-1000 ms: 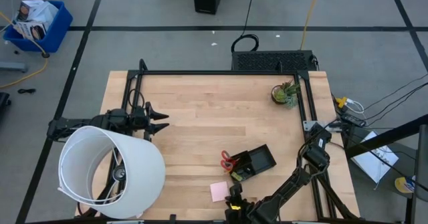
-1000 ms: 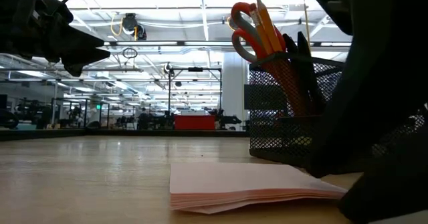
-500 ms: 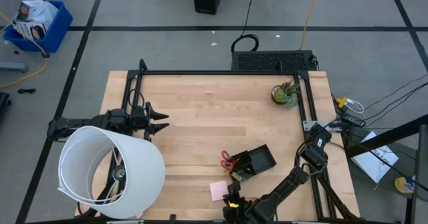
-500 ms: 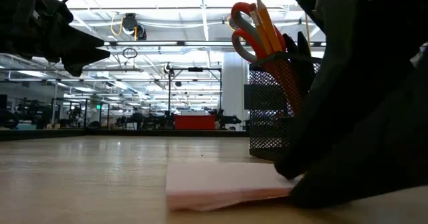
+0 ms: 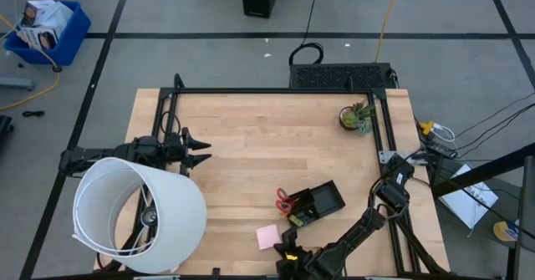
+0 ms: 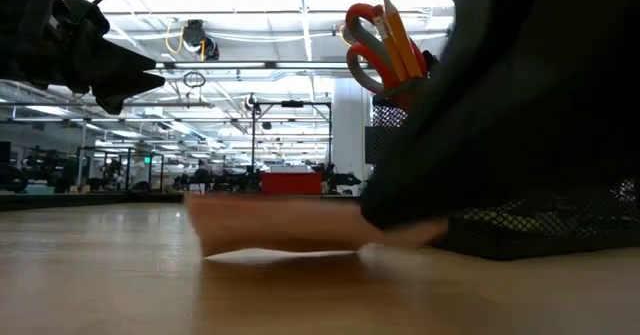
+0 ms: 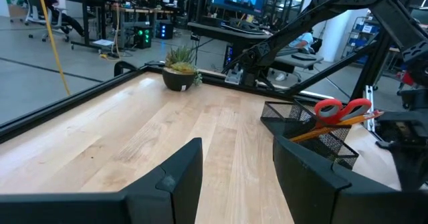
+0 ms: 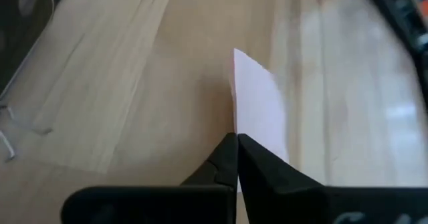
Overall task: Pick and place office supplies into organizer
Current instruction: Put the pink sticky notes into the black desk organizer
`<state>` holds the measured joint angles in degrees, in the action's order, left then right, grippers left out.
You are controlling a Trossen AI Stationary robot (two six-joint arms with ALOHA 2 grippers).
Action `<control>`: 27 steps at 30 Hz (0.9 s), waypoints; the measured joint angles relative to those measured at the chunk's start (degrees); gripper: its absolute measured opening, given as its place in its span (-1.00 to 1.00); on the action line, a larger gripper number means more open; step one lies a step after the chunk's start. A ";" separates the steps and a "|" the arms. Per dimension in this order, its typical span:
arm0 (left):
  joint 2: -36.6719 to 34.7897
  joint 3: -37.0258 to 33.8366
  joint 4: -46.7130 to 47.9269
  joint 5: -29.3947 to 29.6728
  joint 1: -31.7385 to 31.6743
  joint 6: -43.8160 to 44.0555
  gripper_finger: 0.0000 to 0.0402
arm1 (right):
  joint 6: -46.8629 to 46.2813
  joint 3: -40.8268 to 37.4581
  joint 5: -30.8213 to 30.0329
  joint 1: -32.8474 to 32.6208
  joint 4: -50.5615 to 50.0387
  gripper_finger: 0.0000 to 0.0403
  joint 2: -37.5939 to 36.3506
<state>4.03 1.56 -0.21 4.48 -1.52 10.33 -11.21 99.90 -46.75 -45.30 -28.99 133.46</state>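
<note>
The pink sticky-note pad (image 5: 267,236) is near the table's front edge, left of the black mesh organizer (image 5: 320,202). The organizer holds red-handled scissors (image 6: 365,45) and an orange pencil (image 6: 400,35), both upright. My right gripper (image 8: 237,144) comes in from the near right and is shut on the pad. In the low view the dark arm hides the pad's right end. My left gripper (image 5: 201,152) waits open at the table's left, level and well above the wood. My right gripper pinches the pad by its near right edge (image 8: 239,127) between its two fingers, only at their free ends. The fingers slant down from the table's near right side. The pad (image 6: 270,225) lies about level, reaching away to the left; whether its far edge rests on the table I cannot tell.
A large white lampshade (image 5: 138,217) covers the near left corner. A small potted plant (image 5: 357,117) stands at the far right. The organizer (image 7: 314,134) stands close behind the pad. Bare wood lies in the middle of the table.
My right gripper has moved a little toward the table's left edge, onto the pad. The pad has shifted with it toward the left and slightly away from the front edge. In the low view it now stands higher than before.
</note>
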 joint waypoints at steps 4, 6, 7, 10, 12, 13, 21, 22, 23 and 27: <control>0.01 0.00 0.01 0.00 0.00 0.00 -0.07 | 4.33 1.89 -3.98 -0.11 0.52 -1.00 -0.01; 0.01 0.00 0.02 -0.01 0.00 0.00 -0.07 | 6.34 3.10 -6.02 -0.15 0.55 -1.00 -0.03; 0.01 0.00 0.02 -0.01 0.00 0.00 -0.07 | 7.30 3.79 -6.74 -0.15 0.45 -1.00 -0.04; 0.00 0.00 0.00 -0.01 0.00 0.00 -0.07 | 9.78 5.99 -7.41 -0.15 0.60 -1.00 -0.08; 0.01 0.00 0.02 -0.01 0.00 0.00 -0.07 | 10.60 6.96 -8.59 -0.28 0.60 -1.00 -0.12; 0.01 0.00 0.00 -0.01 0.00 0.00 -0.07 | 11.16 7.39 -9.28 -0.47 0.24 -1.00 -0.12; 0.01 0.00 0.01 -0.01 0.00 0.00 -0.07 | 15.75 8.61 -18.49 -2.96 0.20 -1.00 -2.09; -0.02 0.00 0.02 -0.01 0.00 0.00 -0.07 | 15.94 8.61 -19.68 -3.30 0.23 -1.00 -2.75; 0.01 0.00 0.02 -0.01 0.00 0.00 -0.07 | 16.50 8.61 -21.02 -3.61 0.48 -1.00 -3.47; -0.01 0.00 0.02 -0.01 0.00 0.00 -0.07 | 18.65 8.69 -27.18 -5.16 0.52 -1.00 -6.10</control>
<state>4.01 1.56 -0.19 4.47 -1.52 10.33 7.44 108.60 -73.93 -50.46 -28.46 127.36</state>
